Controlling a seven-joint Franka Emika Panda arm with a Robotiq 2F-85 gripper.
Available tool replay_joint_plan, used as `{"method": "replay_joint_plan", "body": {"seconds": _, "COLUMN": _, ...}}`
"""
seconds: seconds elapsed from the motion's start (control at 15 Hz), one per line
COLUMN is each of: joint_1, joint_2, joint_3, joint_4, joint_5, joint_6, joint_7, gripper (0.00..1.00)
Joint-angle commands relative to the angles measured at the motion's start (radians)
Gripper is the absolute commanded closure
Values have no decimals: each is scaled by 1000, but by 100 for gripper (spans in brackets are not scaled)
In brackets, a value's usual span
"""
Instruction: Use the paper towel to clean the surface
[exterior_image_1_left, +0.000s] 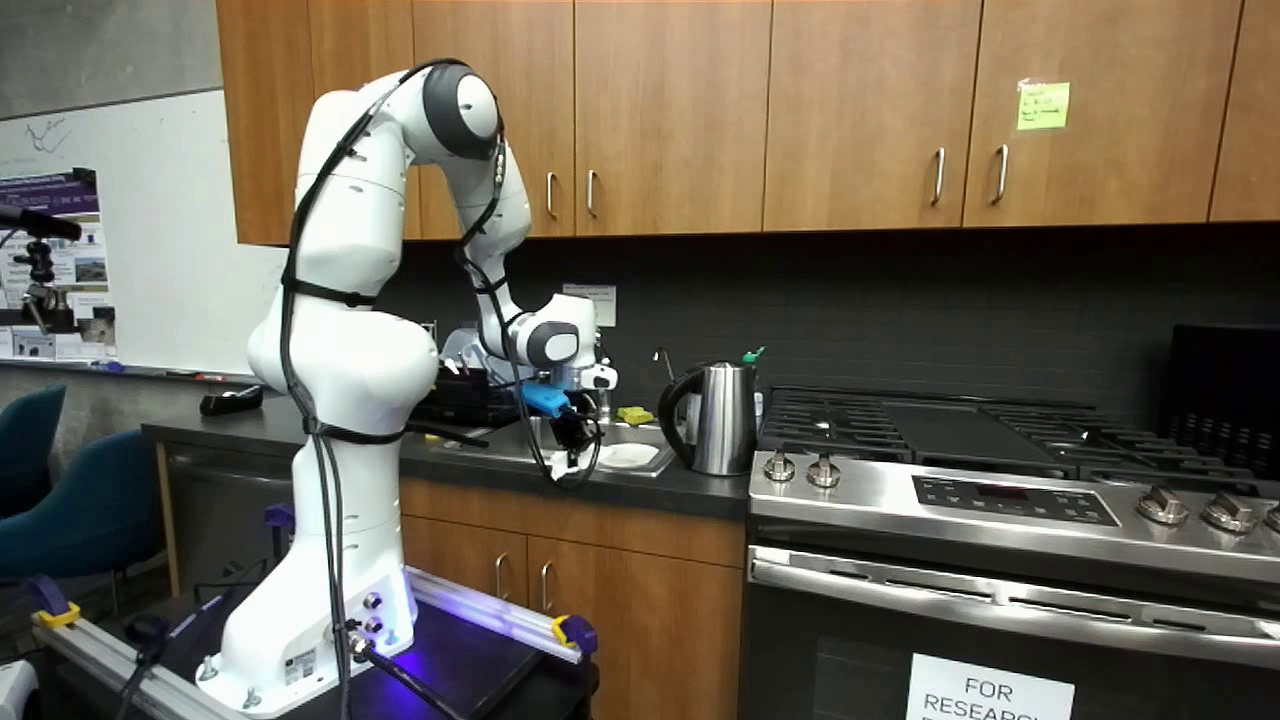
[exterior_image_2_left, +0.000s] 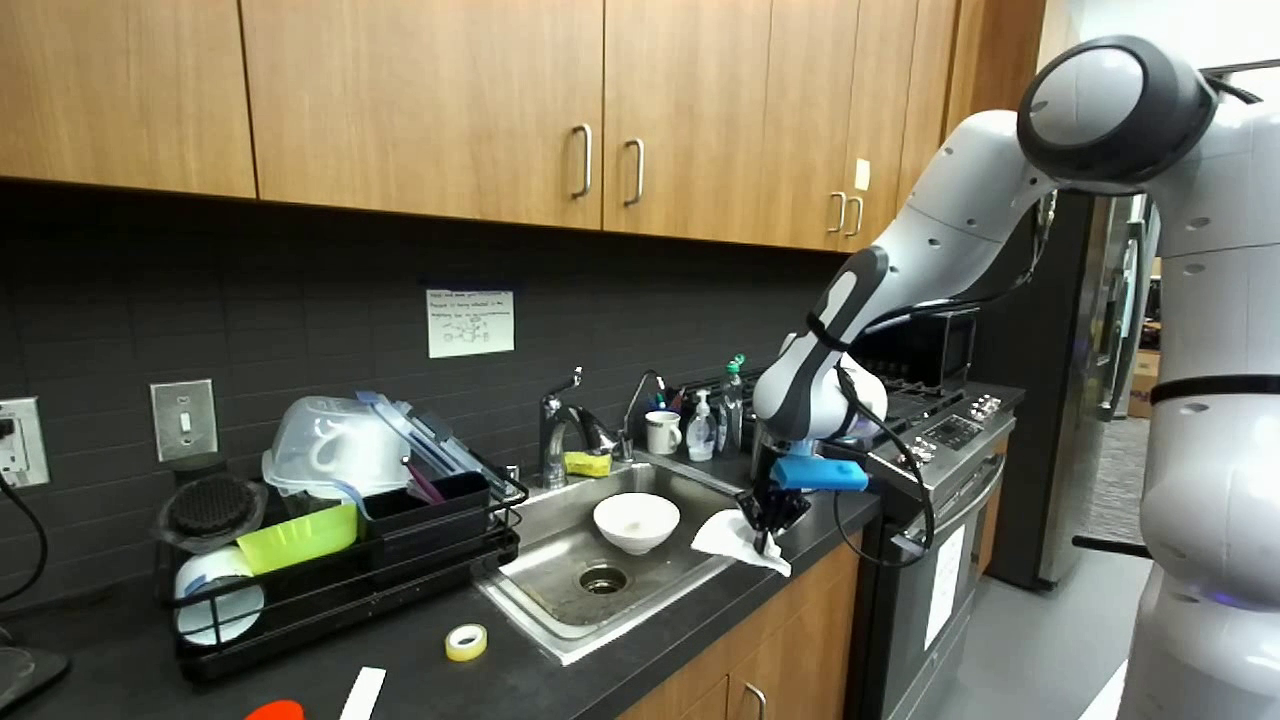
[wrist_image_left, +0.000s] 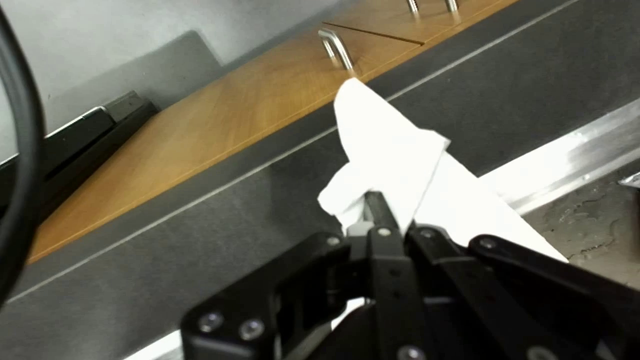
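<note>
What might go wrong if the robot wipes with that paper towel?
In the wrist view, the paper towel reaches over the edge of the sink; it might dip in and get soggy. The cable looping beside the claw could snag. The kettle stands on the countertop nearby, so a wide wipe might bump it.

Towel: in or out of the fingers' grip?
In. The wrist view shows the towel bunched where the fingers meet, its loose ends fanning out beyond them.
</note>
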Motion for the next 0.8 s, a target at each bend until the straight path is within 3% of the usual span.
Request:
{"method": "replay_joint_plan", "body": {"seconds": 0.0, "joint_1": -4, "joint_2": 27, "joint_3": 24, "joint_4": 32, "joint_5": 45, "joint_6": -14, "joint_7": -41, "gripper": 100}}
{"method": "replay_joint_plan", "body": {"seconds": 0.73, "joint_1": 7, "joint_2": 15, "joint_3": 69, "joint_4": 11, "joint_5": 100, "joint_6": -52, "joint_7": -76, "gripper": 100}}
